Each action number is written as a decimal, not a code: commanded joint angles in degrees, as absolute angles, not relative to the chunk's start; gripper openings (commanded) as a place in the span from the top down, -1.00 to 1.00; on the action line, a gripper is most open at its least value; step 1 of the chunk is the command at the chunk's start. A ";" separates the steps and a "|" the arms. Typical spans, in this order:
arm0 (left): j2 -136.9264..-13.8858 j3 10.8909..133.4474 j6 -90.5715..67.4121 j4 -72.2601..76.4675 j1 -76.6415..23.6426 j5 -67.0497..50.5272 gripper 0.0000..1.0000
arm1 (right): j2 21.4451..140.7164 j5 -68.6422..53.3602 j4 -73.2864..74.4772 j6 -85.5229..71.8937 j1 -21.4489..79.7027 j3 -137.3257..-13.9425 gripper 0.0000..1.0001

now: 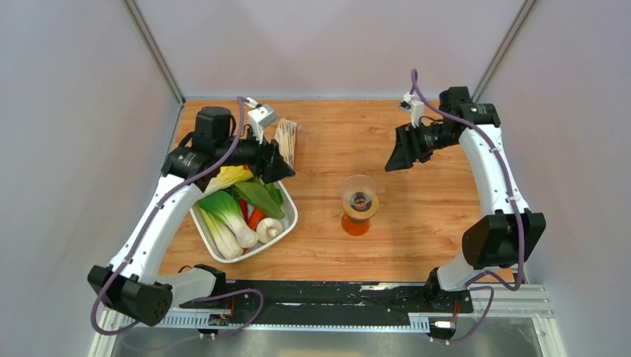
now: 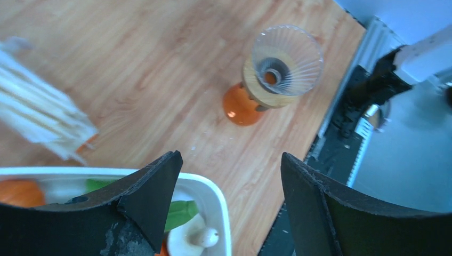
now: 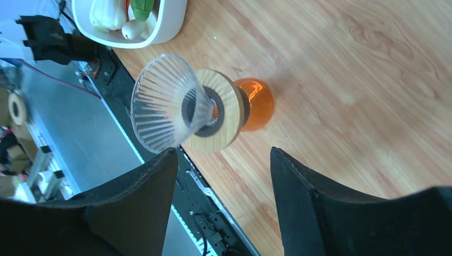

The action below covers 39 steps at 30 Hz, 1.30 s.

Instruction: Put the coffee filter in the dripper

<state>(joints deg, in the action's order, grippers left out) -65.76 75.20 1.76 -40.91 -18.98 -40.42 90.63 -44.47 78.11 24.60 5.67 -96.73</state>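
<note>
My right gripper (image 3: 223,154) hangs near the clear ribbed cone dripper with its tan wooden collar (image 3: 160,106), jaws well apart and holding nothing. The dripper sits on the orange glass vessel (image 3: 259,104). My left gripper (image 2: 230,160), left of the dripper, is wide open and empty. I can make out a bundle of paper filters.

The dripper (image 1: 359,190) sits on top of a glass vessel (image 1: 356,225), which stands near the middle of the table (image 1: 424,223). To the left of it, well apart, lies a dish (image 1: 292,216) with bok choy (image 1: 223,212) and a mushroom (image 1: 269,229) in it. Behind the dish is a bundle of filter papers (image 1: 286,140). The left gripper (image 1: 281,171) hangs over the far edge of the dish, and the right gripper (image 1: 396,158) is behind the dripper, to its right.
</note>
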 commanded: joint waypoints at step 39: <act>-93.14 76.08 -23.29 -20.47 -37.55 -46.80 -0.02 | 86.89 -54.28 68.45 14.24 6.03 -77.51 0.19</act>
